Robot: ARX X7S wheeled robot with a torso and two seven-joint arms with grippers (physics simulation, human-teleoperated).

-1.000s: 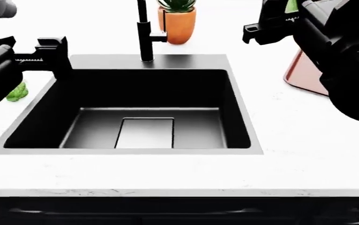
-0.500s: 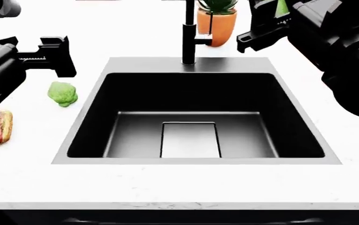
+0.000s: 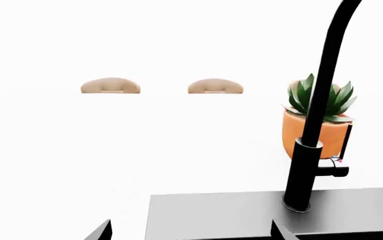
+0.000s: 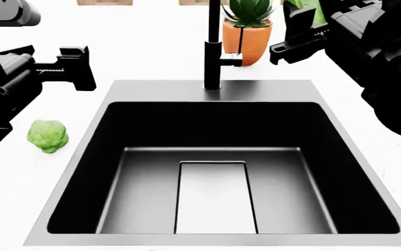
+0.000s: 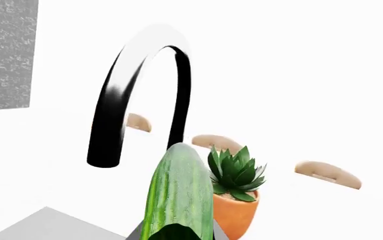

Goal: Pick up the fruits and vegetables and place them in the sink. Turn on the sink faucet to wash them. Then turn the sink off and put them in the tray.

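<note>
The black sink (image 4: 160, 90) fills the middle of the head view, with the black faucet (image 4: 213, 52) on its far rim. A light-green broccoli floret (image 4: 47, 135) lies on the white counter left of the sink. My left gripper (image 4: 86, 68) hovers open above the counter near the sink's far left corner; its wrist view shows the faucet (image 3: 311, 140) and the sink rim (image 3: 211, 215), with nothing in the left gripper (image 3: 191, 233). My right gripper (image 4: 304, 29) is raised at the far right, shut on the cucumber (image 5: 178, 195), which shows as green (image 4: 317, 9) behind the fingers. The tray is out of view.
An orange pot with a spiky green plant (image 4: 246, 31) stands just right of the faucet, close to the right gripper. White counter (image 4: 60, 172) surrounds the sink. Tan chair backs (image 3: 110, 86) show far behind the counter.
The head view has shifted and closed in: the sink looks larger, the broccoli sits lower left, and the reddish tray has left the picture. Both grippers kept their states.
</note>
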